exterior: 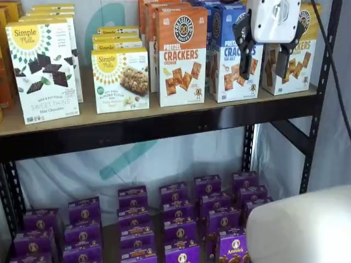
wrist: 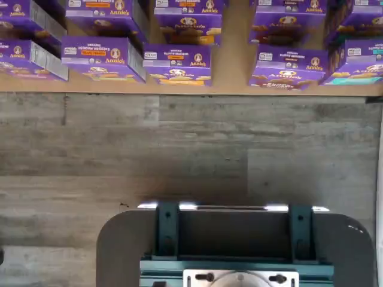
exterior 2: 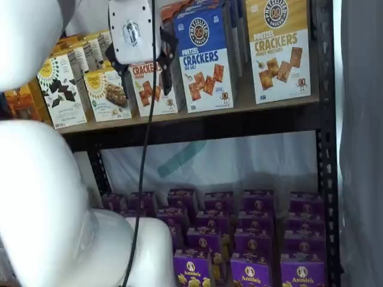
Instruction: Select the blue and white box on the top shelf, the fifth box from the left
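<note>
The blue and white box (exterior: 226, 57) stands upright on the top shelf (exterior: 164, 125), between an orange-topped carton and a yellow-topped carton. It also shows in a shelf view (exterior 2: 206, 60) on the shelf board (exterior 2: 197, 122). My gripper (exterior: 263, 66) hangs in front of the shelf with a plain gap between its black fingers and nothing in them. In one shelf view it overlaps the blue box's right edge. In the other, the gripper (exterior 2: 143, 72) overlaps the orange carton. The wrist view shows neither the box nor the fingers.
The orange Cheddar carton (exterior: 181, 55) and the yellow-topped carton (exterior: 300, 60) flank the blue box. Simple Mills boxes (exterior: 44, 71) stand further left. Purple Annie's boxes (wrist: 176, 63) fill the lower level. A black upright (exterior: 323, 82) stands at the right. White arm segments (exterior 2: 42, 191) fill the foreground.
</note>
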Action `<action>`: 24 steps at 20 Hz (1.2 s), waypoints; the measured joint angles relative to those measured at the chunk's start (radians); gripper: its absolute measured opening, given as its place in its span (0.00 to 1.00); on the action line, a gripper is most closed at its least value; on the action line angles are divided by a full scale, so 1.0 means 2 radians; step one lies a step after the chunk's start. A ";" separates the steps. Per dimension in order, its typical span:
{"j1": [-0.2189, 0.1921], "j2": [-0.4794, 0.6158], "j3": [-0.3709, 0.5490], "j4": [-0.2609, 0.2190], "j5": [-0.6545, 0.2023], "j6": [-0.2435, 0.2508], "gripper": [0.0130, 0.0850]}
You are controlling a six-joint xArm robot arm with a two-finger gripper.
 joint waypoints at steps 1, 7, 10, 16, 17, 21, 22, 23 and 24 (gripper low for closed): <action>0.002 0.003 -0.001 -0.001 -0.003 0.001 1.00; 0.003 0.017 -0.006 -0.003 -0.025 0.000 1.00; -0.002 0.029 -0.014 -0.002 -0.033 -0.004 1.00; -0.009 0.052 -0.032 -0.009 -0.044 -0.014 1.00; -0.011 0.055 -0.036 -0.010 -0.046 -0.016 1.00; -0.021 0.071 -0.056 -0.015 -0.053 -0.027 1.00; -0.024 0.075 -0.060 -0.014 -0.054 -0.030 1.00; -0.028 0.078 -0.064 -0.013 -0.055 -0.033 1.00; -0.031 0.081 -0.068 -0.011 -0.055 -0.036 1.00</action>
